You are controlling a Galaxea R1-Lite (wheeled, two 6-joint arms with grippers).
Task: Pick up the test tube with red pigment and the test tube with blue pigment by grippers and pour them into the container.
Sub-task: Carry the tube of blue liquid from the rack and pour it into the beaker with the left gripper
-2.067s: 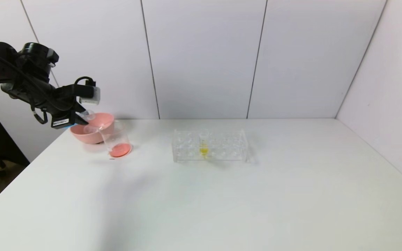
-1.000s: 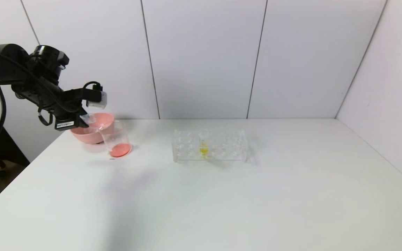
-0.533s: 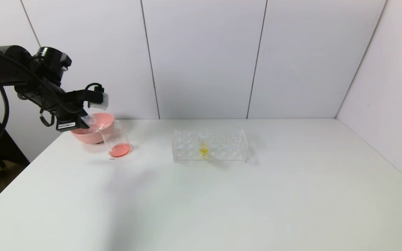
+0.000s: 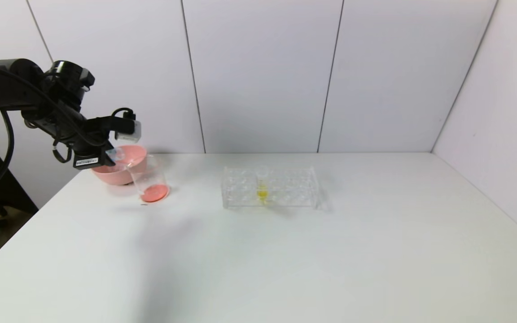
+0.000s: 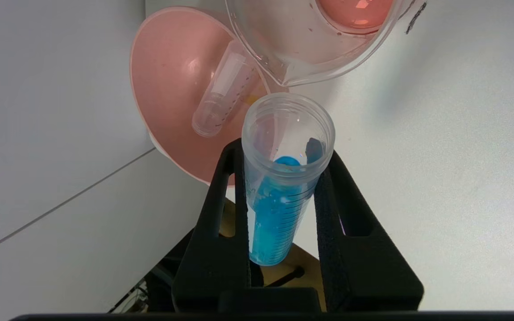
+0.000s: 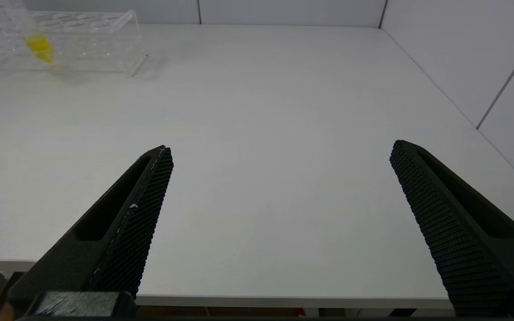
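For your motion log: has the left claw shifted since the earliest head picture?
Hardly. The left claw, shut on the blue test tube, has only turned a little.

In the head view, the left hand (image 4: pixel 106 157) covers most of the test tube with blue pigment (image 5: pixel 279 196), so its blue liquid cannot be made out there. The left wrist view's edge cuts off the container (image 5: pixel 315 40). The right hand (image 6: pixel 279 151) is out of the head view.
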